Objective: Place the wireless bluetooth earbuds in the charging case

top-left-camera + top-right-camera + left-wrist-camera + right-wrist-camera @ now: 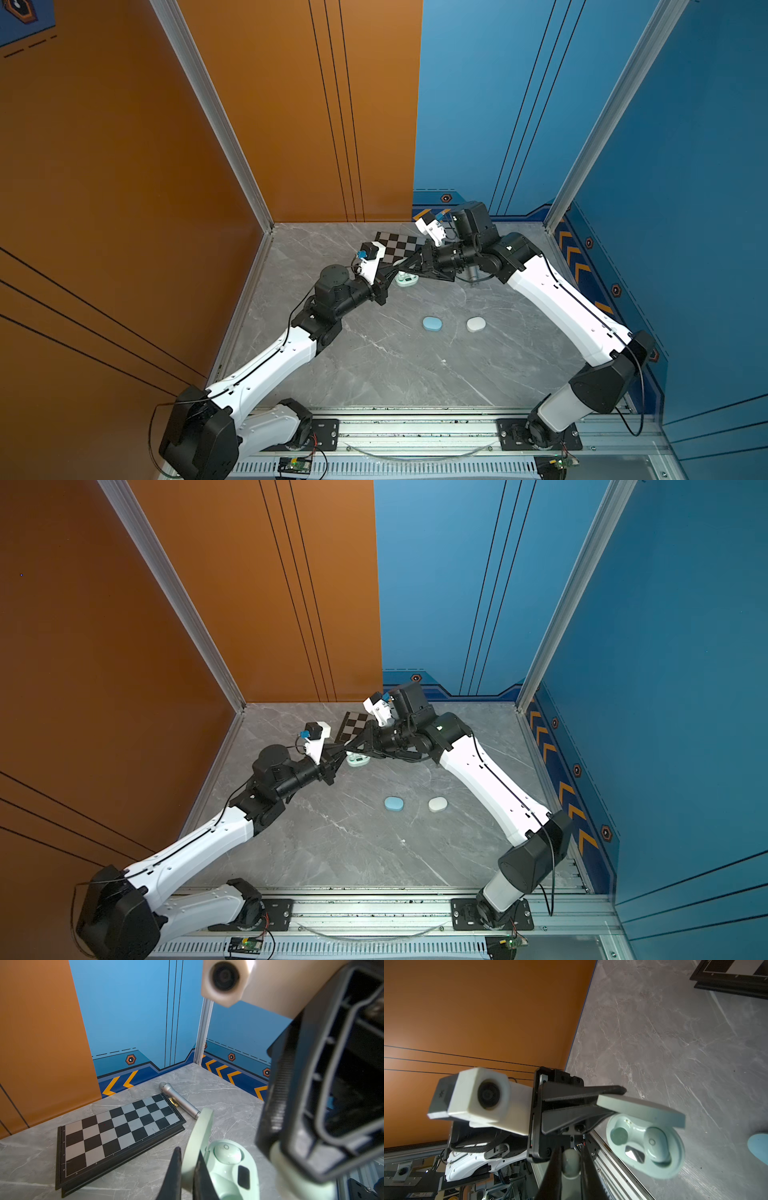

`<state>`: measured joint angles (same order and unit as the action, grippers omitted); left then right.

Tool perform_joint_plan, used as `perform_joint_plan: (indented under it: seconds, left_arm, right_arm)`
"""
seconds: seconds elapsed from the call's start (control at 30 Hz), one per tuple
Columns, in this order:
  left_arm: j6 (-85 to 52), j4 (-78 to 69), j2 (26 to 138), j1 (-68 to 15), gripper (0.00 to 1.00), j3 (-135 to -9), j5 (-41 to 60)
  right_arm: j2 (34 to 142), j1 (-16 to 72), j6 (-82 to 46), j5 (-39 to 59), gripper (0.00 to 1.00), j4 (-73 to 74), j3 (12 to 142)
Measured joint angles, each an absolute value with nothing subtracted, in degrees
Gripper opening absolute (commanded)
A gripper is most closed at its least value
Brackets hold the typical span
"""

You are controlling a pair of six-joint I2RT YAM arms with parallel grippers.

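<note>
Top views show a grey marbled surface [374, 365] with both arms reaching into its far half. Nearest the front edge, right of the surface's middle, two closed oval cases lie side by side but apart: a blue case [432, 323] and, toward the right edge, a white case [476, 324]. Farther back and well apart from these, an open mint case [407, 281] is held above the surface where the two arms meet.

Left wrist view: the left jaws pinch the lid [199, 1138] of the mint case from both faces. The lid stands raised, nearly upright.

Right wrist view: the right jaws are pressed on a mint earbud [571, 1162], held near the open case and not in it. Inside the case, a second mint earbud [656, 1145] sits in its socket. The neighbouring empty socket [618, 1136] shows a dark round floor.

Beyond the case, a black-and-grey chessboard [116, 1136] lies flat near the far edge. A silver microphone [179, 1100] lies just beside the board's corner, toward the far right corner of the surface.
</note>
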<state>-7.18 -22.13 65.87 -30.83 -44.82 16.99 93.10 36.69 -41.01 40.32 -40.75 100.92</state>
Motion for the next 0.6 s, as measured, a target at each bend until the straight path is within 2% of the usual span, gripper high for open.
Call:
perform_joint_plan:
  seconds: [0.6]
  left_arm:
    - [-7.16,-22.48,64.84,-30.83,0.00,-45.45,17.12]
  right_arm:
    - [95.04,36.40,-40.93,39.90,0.11,-40.25,101.03]
